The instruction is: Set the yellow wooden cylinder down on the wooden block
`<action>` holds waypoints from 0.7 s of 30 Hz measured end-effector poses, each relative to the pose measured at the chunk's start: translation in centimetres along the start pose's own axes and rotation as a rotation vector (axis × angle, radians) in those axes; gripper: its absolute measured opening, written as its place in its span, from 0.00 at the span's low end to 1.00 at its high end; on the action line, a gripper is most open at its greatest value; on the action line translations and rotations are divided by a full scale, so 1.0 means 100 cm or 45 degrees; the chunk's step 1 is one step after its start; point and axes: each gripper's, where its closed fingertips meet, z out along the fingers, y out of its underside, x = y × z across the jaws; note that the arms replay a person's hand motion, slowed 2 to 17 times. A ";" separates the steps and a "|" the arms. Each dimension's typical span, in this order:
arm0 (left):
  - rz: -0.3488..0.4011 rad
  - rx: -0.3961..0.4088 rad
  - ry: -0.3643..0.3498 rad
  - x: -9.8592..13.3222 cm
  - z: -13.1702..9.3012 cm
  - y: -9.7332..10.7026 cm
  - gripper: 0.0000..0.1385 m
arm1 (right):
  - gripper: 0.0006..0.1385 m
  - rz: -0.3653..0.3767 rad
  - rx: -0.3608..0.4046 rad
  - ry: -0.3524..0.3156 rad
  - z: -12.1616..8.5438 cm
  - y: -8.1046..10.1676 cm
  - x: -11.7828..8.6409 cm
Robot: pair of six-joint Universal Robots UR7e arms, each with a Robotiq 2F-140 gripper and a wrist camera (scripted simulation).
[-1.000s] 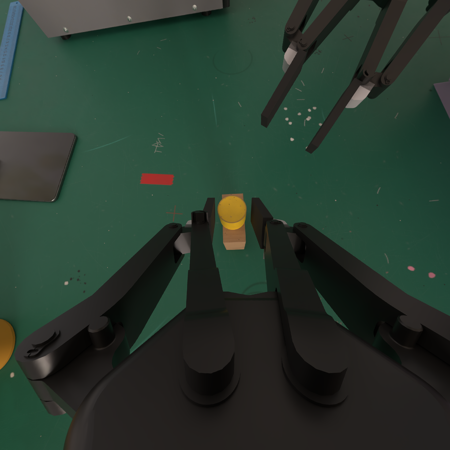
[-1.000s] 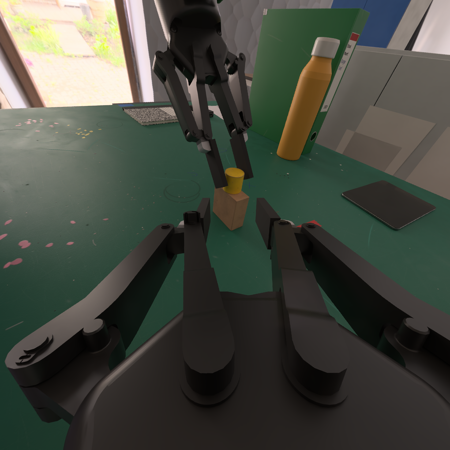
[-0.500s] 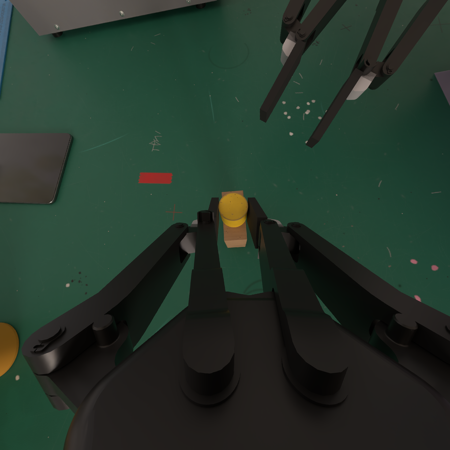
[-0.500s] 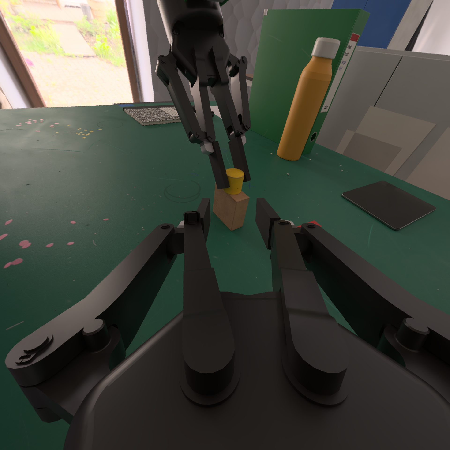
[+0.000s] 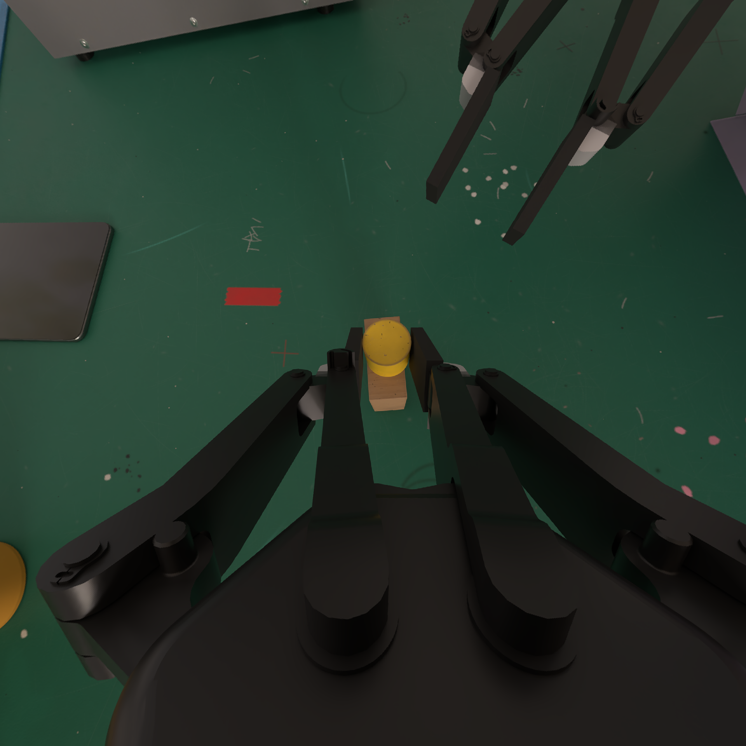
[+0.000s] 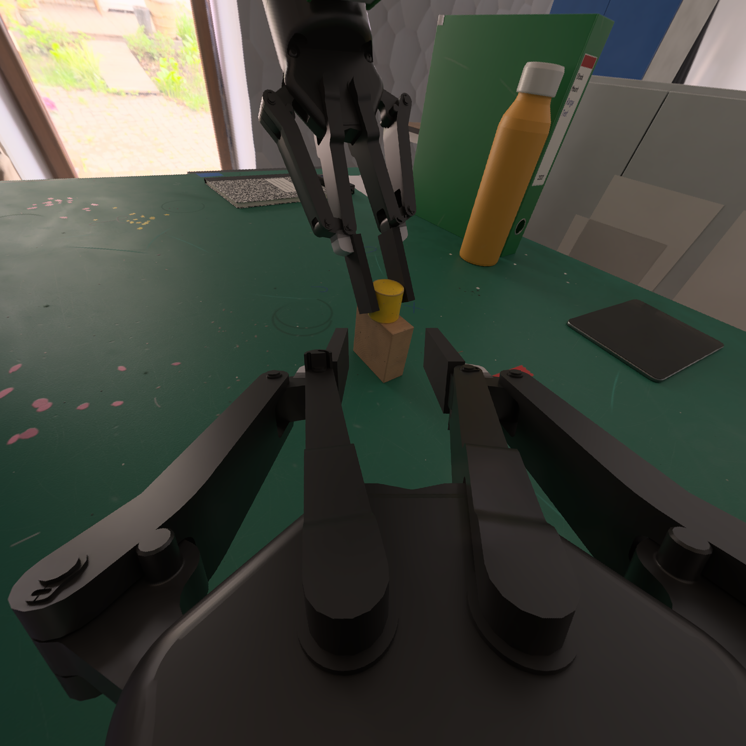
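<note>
While held by left gripper [image 5: 385,351], cylinder [image 6: 387,300] is seated on block [image 6: 383,349].
Fingers clamped on cyl. for upright placement; right gripper [image 6: 385,363] kept open, empty, nr block.

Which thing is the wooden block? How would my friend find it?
Look at the middle of the green table, in front of the tall orange bottle. There stands a pale tan wooden block. It is the only thing with a small yellow wooden cylinder on top, between black jaws.
</note>
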 end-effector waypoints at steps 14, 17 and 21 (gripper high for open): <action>0.013 -0.003 0.013 0.002 0.000 0.000 0.23 | 0.36 0.001 -0.004 -0.002 0.001 0.001 0.000; 0.013 -0.002 0.013 0.002 0.000 -0.001 0.23 | 0.36 0.001 -0.005 -0.002 0.001 0.001 0.000; 0.013 -0.002 0.014 0.002 0.000 -0.001 0.23 | 0.36 0.001 -0.006 -0.004 0.001 0.001 0.000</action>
